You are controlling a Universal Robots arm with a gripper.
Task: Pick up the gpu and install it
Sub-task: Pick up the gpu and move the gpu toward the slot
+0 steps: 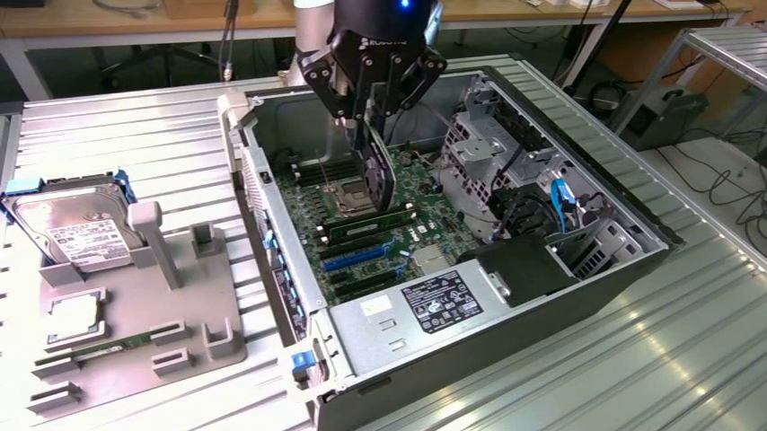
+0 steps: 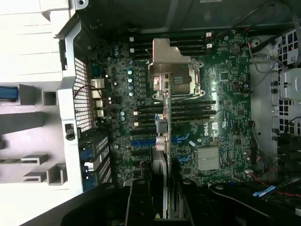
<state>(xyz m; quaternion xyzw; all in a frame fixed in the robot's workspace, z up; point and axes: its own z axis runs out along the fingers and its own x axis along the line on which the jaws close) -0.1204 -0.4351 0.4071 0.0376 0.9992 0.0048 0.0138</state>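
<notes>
Exterior view, upper centre — gripper (image 1: 369, 117) pinches the gpu (image 1: 381, 175), held on edge over the motherboard (image 1: 418, 196) — inside the case (image 1: 623, 269).

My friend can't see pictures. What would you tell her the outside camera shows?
A robot gripper holds the gpu, a thin black card, upright over the green motherboard inside an open computer case. A hard drive sits on a grey holder at the exterior view's left.
</notes>
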